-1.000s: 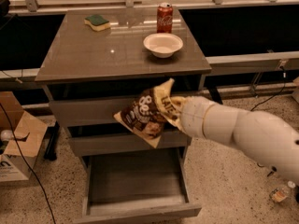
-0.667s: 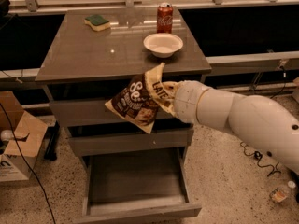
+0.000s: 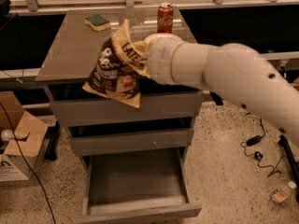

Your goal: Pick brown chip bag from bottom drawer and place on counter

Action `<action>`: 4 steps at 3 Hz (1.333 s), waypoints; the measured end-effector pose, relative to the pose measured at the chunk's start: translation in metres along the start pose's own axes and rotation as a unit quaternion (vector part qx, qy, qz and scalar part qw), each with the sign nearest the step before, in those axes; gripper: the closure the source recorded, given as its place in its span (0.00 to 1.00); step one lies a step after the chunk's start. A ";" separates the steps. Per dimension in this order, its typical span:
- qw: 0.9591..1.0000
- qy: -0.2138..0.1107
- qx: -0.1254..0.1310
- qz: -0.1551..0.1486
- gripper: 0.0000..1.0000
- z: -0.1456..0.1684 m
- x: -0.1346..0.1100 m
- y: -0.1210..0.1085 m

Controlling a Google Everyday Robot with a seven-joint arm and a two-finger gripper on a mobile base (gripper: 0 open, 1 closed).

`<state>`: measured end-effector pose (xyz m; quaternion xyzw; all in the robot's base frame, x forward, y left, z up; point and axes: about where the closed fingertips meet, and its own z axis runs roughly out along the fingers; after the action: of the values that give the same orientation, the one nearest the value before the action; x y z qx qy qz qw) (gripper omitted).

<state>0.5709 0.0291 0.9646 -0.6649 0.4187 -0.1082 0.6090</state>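
Observation:
The brown chip bag (image 3: 114, 73) hangs crinkled in the air over the front edge of the counter (image 3: 70, 50), above the drawer fronts. My gripper (image 3: 142, 62) is at the end of the white arm coming in from the right and is shut on the bag's upper right corner; the fingers are mostly hidden by the bag and the wrist. The bottom drawer (image 3: 138, 190) is pulled open below and its grey inside is bare.
A red soda can (image 3: 165, 17) stands at the counter's back right. A green and yellow sponge (image 3: 98, 22) lies at the back left. A cardboard box (image 3: 18, 143) sits on the floor at left. Cables (image 3: 254, 146) lie on the floor at right.
My gripper has lifted the chip bag up from in front of the upper drawers to counter height. The arm now hides the white bowl that showed earlier.

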 end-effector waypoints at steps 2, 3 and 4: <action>0.999 -0.028 -0.011 -0.036 1.00 0.081 -0.021 -0.065; 0.999 -0.027 -0.024 -0.020 1.00 0.123 -0.008 -0.073; 0.999 -0.026 -0.038 0.010 1.00 0.166 0.010 -0.075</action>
<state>0.7176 0.1344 0.9900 -0.6862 0.4129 -0.0687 0.5948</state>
